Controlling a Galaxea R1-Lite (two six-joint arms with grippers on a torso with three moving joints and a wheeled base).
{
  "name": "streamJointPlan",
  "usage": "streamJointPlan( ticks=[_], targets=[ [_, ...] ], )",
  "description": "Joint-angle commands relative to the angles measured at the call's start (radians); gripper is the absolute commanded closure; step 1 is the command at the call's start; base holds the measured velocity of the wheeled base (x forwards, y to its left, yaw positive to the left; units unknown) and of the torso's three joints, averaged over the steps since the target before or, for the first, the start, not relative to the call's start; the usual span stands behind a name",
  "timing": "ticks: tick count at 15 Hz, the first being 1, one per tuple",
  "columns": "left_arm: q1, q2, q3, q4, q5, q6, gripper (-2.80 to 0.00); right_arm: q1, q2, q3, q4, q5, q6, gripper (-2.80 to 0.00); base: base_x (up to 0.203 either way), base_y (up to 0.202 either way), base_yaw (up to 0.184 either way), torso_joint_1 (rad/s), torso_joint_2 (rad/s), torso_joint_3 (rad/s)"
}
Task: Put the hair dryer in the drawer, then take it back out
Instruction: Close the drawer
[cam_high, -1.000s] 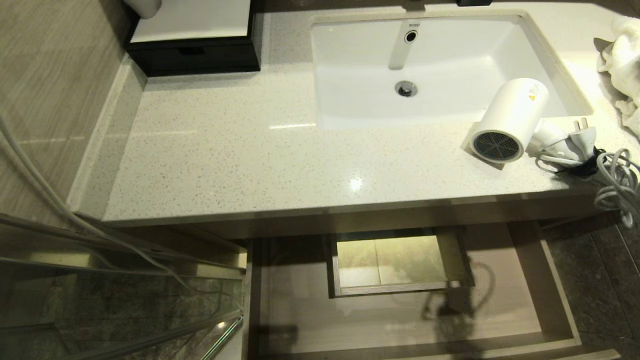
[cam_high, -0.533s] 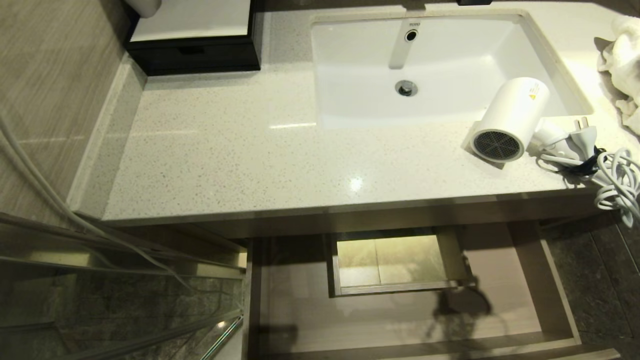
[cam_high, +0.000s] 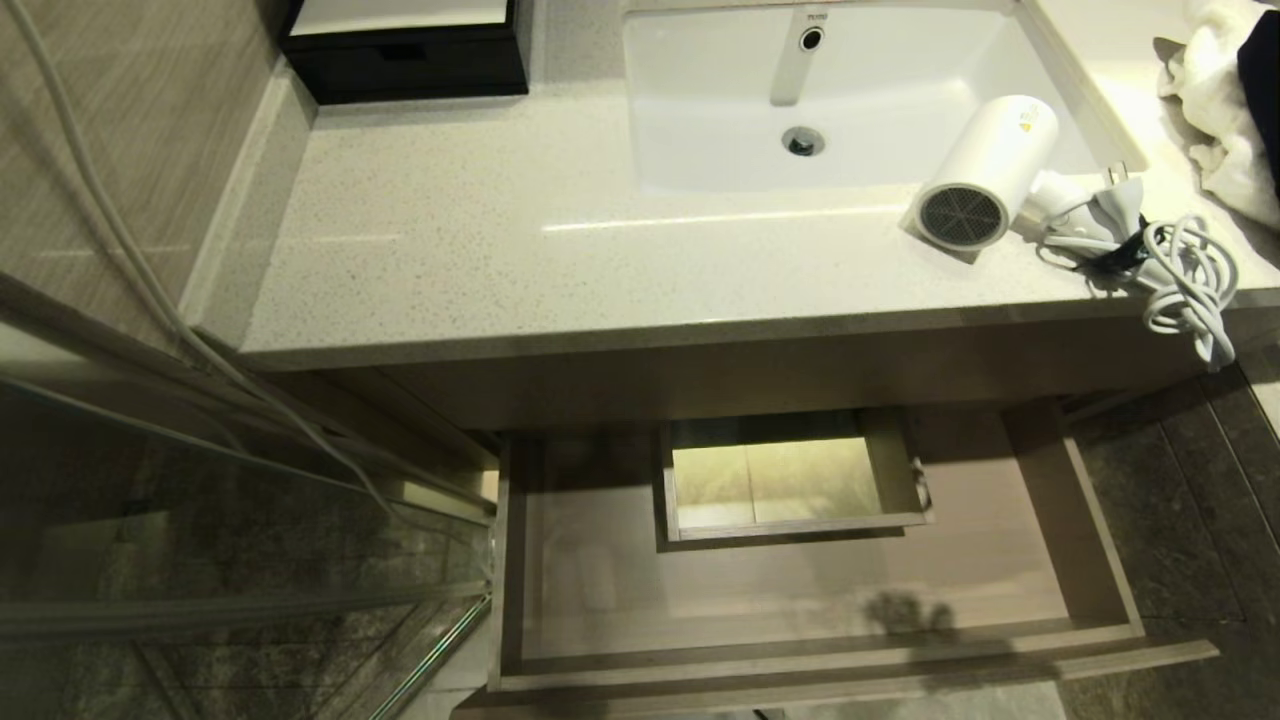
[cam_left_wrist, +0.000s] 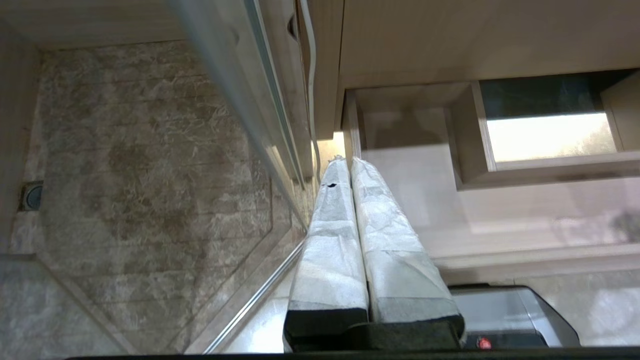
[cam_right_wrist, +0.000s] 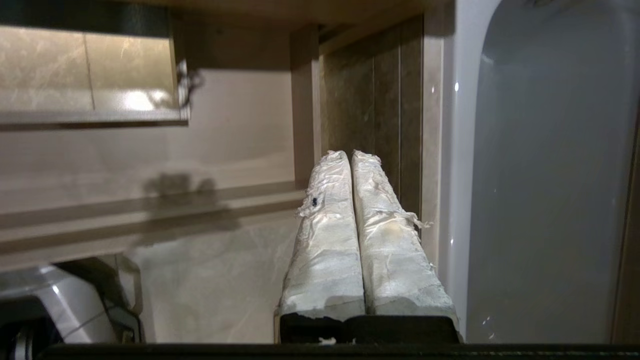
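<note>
Now: dryer (cam_high: 985, 170) on the counter (cam_high: 500, 250), beside the sink (cam_high: 700, 60); drawer (cam_high: 800, 590) open below.
Expect a light, rigid, slick barrel; grasp it across the middle, since the cord (cam_high: 1185, 275) will trail. Both grippers (cam_left_wrist: 345, 162) (cam_right_wrist: 345, 155) are pressed together, empty.

right gripper (cam_right_wrist: 350, 157) above drawer's (cam_high: 1100, 560) right front corner, drawer open before it | boxed cutout (cam_high: 790, 480) left and beyond | hair dryer (cam_high: 985, 170) on countertop (cam_high: 480, 240) above, beside sink (cam_high: 720, 100) | left gripper (cam_left_wrist: 347, 165) at drawer's left side
</note>
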Motion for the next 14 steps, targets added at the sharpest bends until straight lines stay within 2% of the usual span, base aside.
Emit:
streamJointPlan(
  ticks=[1,6,14],
  targets=[
    [0.0,0.0,0.002,0.0,0.0,0.0,0.0,0.011,-0.034,0.035,0.007,-0.001,0.009,0.0,0.0,0.0,0.0,-0.307,0.07,-0.24],
    [0.0,0.0,0.002,0.0,0.0,0.0,0.0,0.055,-0.058,0.084,-0.011,-0.001,0.012,0.0,0.0,0.0,0.0,-0.278,0.02,-0.255],
    [0.0,0.0,0.0,0.0,0.0,0.0,0.0,0.058,-0.083,0.112,-0.012,-0.001,0.024,0.0,0.0,0.0,0.0,-0.232,-0.06,-0.296]
  ],
)
